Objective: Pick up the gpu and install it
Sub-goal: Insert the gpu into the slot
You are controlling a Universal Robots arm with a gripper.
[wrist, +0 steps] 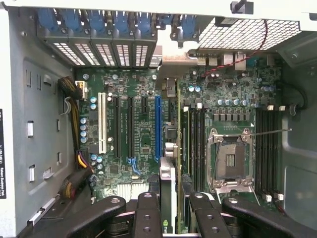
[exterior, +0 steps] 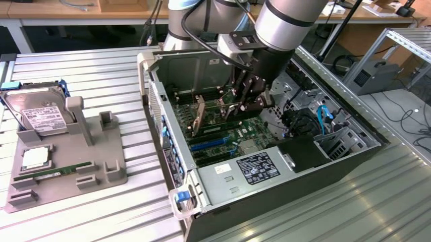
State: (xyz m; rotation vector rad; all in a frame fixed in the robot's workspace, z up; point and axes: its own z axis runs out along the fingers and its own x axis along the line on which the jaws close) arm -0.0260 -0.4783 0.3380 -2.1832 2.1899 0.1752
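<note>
Gpu (wrist: 167, 198) held edge-on by gripper (wrist: 173, 218), jaws clenched on it, above motherboard (wrist: 143, 129) inside open case (exterior: 222, 176), near blue slot (wrist: 158, 126).

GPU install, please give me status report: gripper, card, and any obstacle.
Gripper shut on the gpu, inside the open case. Card on edge above the motherboard, not seated. Nothing seen blocking the slots.
</note>
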